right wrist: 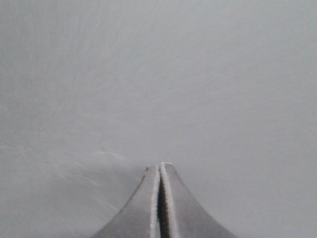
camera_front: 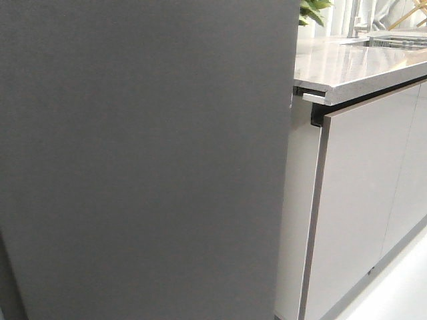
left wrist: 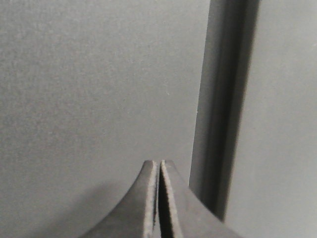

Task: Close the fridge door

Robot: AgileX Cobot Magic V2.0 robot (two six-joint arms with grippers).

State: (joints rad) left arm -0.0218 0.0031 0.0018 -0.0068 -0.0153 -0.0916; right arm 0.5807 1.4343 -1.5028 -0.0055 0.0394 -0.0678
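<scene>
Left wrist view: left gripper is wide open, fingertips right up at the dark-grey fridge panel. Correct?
Not quite. The left wrist view shows the left gripper shut, fingers pressed together with only a thin seam between them. It is right up at the dark-grey fridge panel.

Only the tips of the robot's two arms show, each seen from its own wrist camera; the front view shows none of its body.

The left pincer (left wrist: 159,198) ends in two dark grey, matte fingers (left wrist: 143,208). Each one flares outward in a smooth concave curve toward its base and narrows to a blunt tip. Their inner faces are flat, and a thin paler strip with a slightly rough texture runs along each inner edge.

The right pincer (right wrist: 161,198) has the same flared shape in mid grey, with whitish strips lining both inner edges of its fingers (right wrist: 143,213). No cables, screws or markings are visible on either.
</scene>
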